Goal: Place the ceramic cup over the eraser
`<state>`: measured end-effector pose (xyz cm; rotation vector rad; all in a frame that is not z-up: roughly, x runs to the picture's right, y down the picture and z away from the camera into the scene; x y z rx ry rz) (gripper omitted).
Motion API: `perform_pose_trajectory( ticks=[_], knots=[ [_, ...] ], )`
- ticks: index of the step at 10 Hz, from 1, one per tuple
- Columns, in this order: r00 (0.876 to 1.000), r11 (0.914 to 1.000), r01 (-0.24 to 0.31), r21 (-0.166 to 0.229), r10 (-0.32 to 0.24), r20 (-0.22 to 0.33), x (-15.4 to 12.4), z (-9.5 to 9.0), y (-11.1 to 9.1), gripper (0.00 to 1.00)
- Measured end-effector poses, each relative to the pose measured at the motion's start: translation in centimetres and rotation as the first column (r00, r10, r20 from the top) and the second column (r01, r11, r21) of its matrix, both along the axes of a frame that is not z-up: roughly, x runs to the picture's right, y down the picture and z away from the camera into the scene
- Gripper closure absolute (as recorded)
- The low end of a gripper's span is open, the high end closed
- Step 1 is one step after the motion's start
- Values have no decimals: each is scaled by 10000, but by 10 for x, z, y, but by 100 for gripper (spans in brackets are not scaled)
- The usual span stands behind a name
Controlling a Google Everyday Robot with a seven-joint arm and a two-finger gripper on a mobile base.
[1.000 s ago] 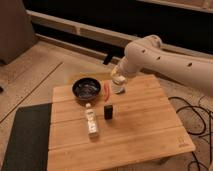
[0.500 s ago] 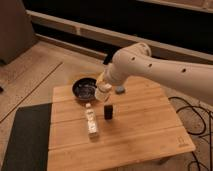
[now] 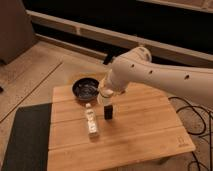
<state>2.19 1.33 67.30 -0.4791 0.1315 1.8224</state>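
The eraser is a small black block standing upright near the middle of the wooden table. My gripper is at the end of the white arm that reaches in from the right. It sits well above and slightly left of the eraser. It is shut on the ceramic cup, a small white piece at its tip, held well above the eraser's top. The arm hides the fingers for the most part.
A dark round bowl sits at the table's back left. A clear plastic bottle lies left of the eraser. A dark mat lies on the floor to the left, and cables to the right.
The arm has swung left and toward the camera from behind the table, bringing the gripper and cup from near the bowl's right side to well above the eraser.
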Motion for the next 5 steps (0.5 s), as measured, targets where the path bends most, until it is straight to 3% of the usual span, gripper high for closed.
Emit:
perform_pose_trajectory(
  ticks=[5],
  knots=[
    [9986, 9963, -408, -759, 381, -372, 10, 15, 26, 100]
  ],
)
